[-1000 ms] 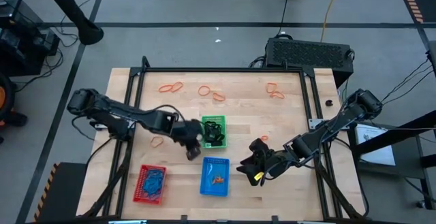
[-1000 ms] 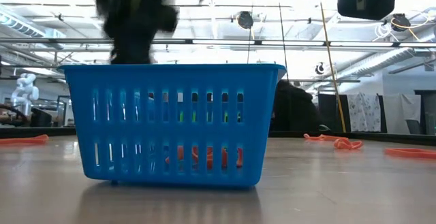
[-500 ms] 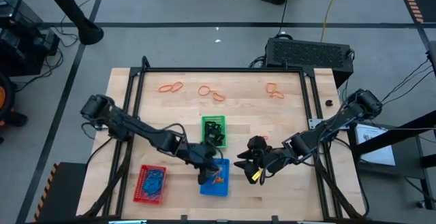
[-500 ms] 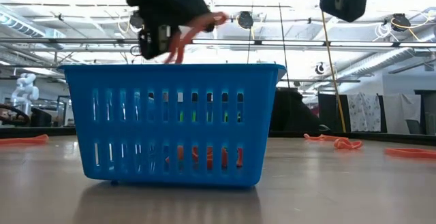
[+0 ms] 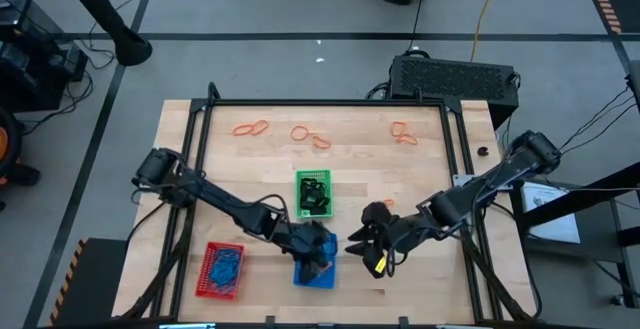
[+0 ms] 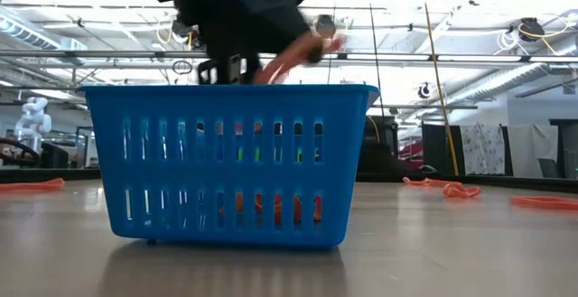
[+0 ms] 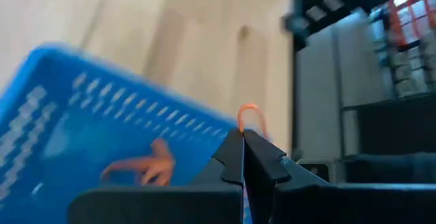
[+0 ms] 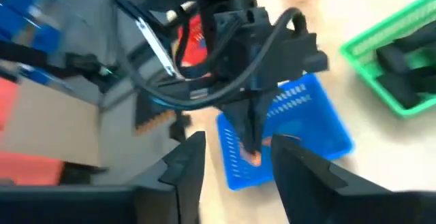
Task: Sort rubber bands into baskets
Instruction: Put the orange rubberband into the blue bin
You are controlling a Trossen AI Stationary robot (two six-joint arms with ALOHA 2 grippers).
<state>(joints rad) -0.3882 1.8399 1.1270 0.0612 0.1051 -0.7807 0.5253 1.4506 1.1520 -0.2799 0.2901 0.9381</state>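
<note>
Pinching an orange rubber band point(image 7: 249, 115), the clenched left hand point(image 5: 318, 252) is poised directly above the blue basket point(image 5: 303, 273), lower centre.

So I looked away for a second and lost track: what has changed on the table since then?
The left gripper, shut on an orange rubber band, swung from beside the green basket to above the blue basket. The right gripper shifted only slightly, beside the blue basket. The red basket and the loose bands at the table's far edge stayed put.
</note>
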